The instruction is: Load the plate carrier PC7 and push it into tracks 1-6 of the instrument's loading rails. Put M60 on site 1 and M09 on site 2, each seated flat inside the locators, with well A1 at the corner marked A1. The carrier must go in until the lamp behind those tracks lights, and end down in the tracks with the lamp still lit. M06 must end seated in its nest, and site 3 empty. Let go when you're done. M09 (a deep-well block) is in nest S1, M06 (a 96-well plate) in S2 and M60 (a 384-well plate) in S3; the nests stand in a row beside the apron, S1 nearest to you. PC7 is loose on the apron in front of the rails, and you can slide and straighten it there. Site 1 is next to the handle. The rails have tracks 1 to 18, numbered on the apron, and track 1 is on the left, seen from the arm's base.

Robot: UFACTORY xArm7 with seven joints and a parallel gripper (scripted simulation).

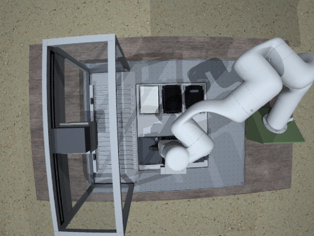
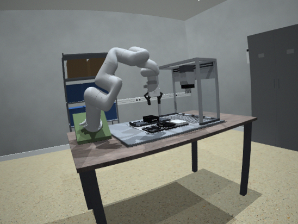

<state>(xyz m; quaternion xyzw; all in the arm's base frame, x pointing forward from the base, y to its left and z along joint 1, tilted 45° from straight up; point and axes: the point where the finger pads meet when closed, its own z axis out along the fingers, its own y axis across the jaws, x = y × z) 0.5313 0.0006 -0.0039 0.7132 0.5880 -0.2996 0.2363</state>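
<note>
Two plates sat in a row of nests mid-table (image 1: 266,174): one white (image 1: 149,99), one black (image 1: 172,98) (image 1: 194,95). One claw (image 2: 153,99) hung wide, holding nothing, above the carrier (image 1: 147,151).

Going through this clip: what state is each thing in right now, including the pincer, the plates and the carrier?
Pincer: open, holding nothing, hanging above the carrier.
White plate: lying in the nest nearest the rails.
Black well plate: lying in the middle nest.
Carrier: on the apron, outside the rails, partly hidden by the arm.
Black block: standing below the pincer.
</note>
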